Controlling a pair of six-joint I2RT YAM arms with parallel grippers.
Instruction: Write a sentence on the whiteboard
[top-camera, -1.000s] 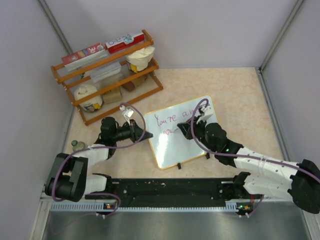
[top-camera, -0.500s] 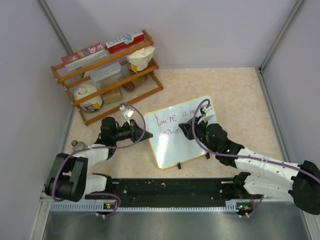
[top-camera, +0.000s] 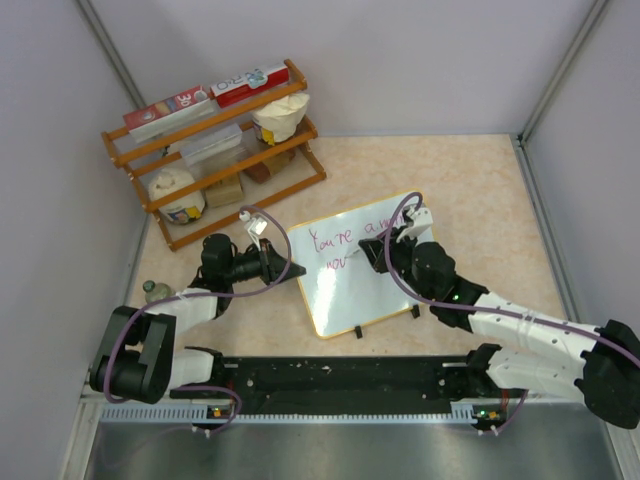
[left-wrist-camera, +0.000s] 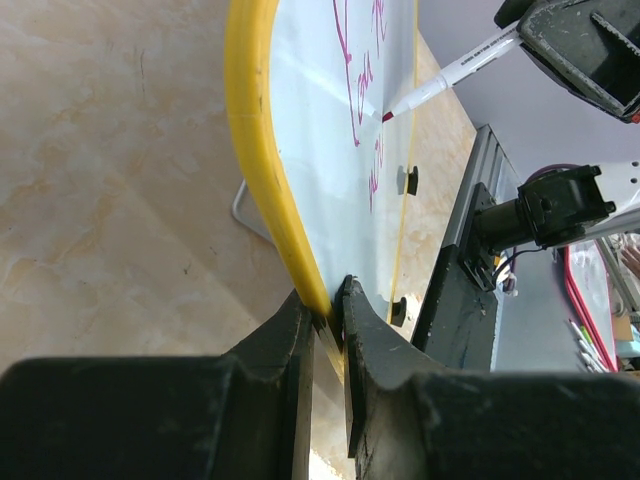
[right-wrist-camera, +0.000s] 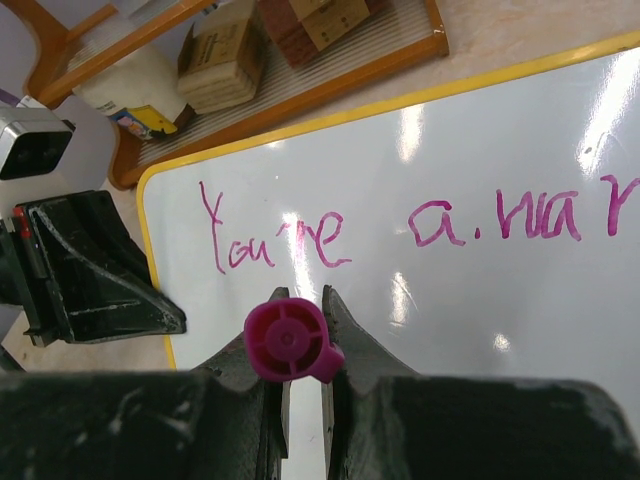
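Whiteboard (top-camera: 350, 295) lies at an angle on the tan table (top-camera: 470, 190), between the 2 arms and in front of the wooden rack (top-camera: 215, 150). The left gripper (left-wrist-camera: 330, 300) is clamped on the board's yellow rim (left-wrist-camera: 255, 150) at its left edge, apparently to stop the board sliding under the pen's pressure. The right gripper (right-wrist-camera: 303, 300) is closed around a magenta marker (right-wrist-camera: 288, 342), with the cap end facing the wrist camera and the tip touching the white surface. This puts the tip just after the first letters of line 2, below the pink writing (right-wrist-camera: 275, 245) that reads roughly "You're a war". I judge the sentence partly written. The 2 black clips (top-camera: 358, 333) sit on the near edge.
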